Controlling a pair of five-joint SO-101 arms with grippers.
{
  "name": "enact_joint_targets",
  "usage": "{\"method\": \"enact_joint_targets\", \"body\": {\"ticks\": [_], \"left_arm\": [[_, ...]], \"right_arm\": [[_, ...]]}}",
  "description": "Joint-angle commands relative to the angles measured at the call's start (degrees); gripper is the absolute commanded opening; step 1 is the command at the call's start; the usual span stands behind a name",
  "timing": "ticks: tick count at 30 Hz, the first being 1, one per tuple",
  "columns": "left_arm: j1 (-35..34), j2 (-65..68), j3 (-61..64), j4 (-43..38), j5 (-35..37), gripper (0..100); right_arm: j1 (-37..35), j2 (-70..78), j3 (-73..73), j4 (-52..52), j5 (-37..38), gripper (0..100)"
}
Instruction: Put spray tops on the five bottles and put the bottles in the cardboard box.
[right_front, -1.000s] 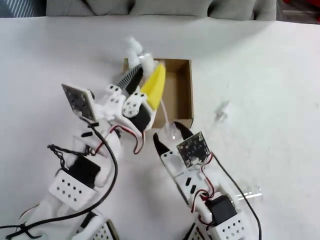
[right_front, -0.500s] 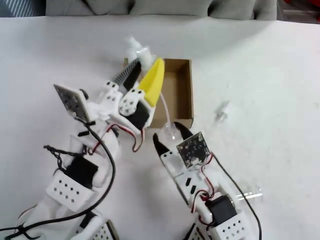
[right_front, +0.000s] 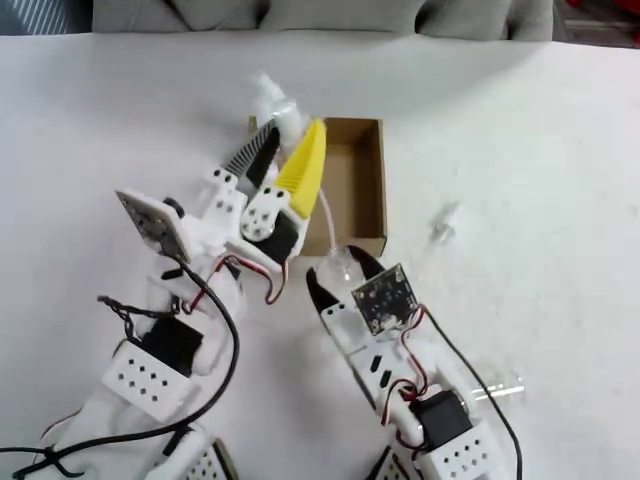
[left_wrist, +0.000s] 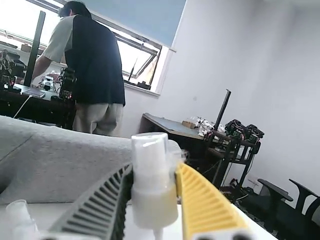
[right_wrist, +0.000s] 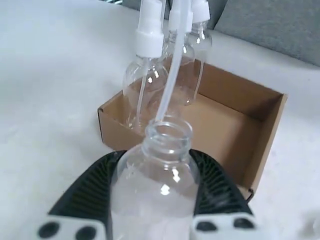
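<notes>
My left gripper (right_front: 290, 130), with one yellow and one ribbed black finger, is shut on a white spray top (left_wrist: 149, 155) held above the near left part of the cardboard box (right_front: 362, 190). The top's thin tube (right_wrist: 172, 75) hangs down into the open neck of a clear bottle (right_wrist: 157, 200). My right gripper (right_front: 338, 268) is shut on that bottle, just in front of the box's near wall. Inside the box (right_wrist: 260, 130) stand three clear bottles (right_wrist: 142, 85) fitted with spray tops.
A loose spray top (right_front: 443, 225) lies on the white table to the right of the box. Another clear piece (right_front: 500, 388) lies beside the right arm's base. A grey sofa (right_front: 340, 15) runs along the far edge.
The left gripper with the spray top has shifted and tilted slightly over the box, its wrist swinging left and back. The right arm and its bottle have kept still.
</notes>
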Motion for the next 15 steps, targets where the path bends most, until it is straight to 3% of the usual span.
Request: {"method": "enact_joint_targets", "body": {"ticks": [1, 9, 15], "left_arm": [[-0.31, -1.10, -0.26, -2.55, -0.35, 2], [1.89, -1.10, 6.86, -8.35, -0.26, 2], [4.00, -1.54, 10.55, -8.35, -0.26, 2]], "right_arm": [[-0.57, -0.57, -0.79, -0.13, -0.53, 1.5], [-0.66, -0.57, -0.79, -0.13, -0.53, 1.5], [-0.66, -0.57, -0.79, -0.13, -0.53, 1.5]]}}
